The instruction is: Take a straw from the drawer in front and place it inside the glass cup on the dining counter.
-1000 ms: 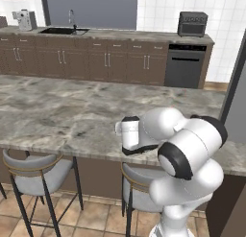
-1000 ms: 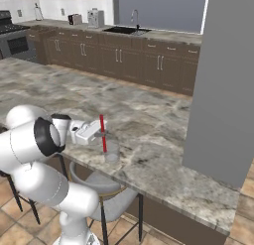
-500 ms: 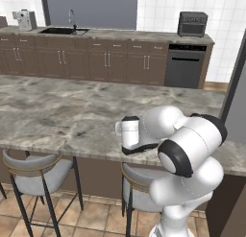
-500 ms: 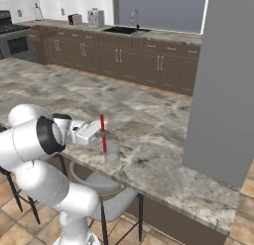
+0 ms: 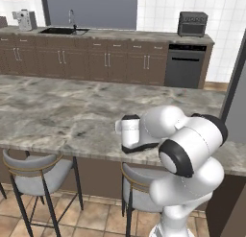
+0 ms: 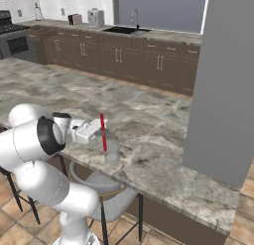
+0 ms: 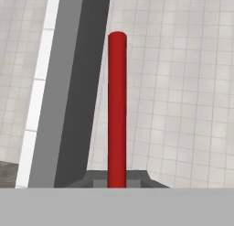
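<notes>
My gripper [image 6: 101,134] is shut on the straw [image 6: 102,125], a thin bright-red stick held upright just above the dining counter [image 6: 149,154]. The straw's lower end reaches down into the outline of the clear glass cup [image 6: 112,152], which stands near the counter's front edge. In the hand view the straw [image 7: 117,106] rises straight up from between my gripper's [image 7: 117,180] dark tips. From the left base view my white hand [image 5: 129,131] hangs over the marble counter [image 5: 57,116], and the arm hides the cup. The drawer is out of view.
Grey-cushioned stools [image 5: 36,171] [image 6: 106,192] stand under the counter's near edge. A tall grey panel [image 6: 223,80] rises at the right. The back wall has dark cabinets, a sink [image 5: 72,29], a dishwasher [image 5: 185,65] and a toaster oven [image 5: 192,24].
</notes>
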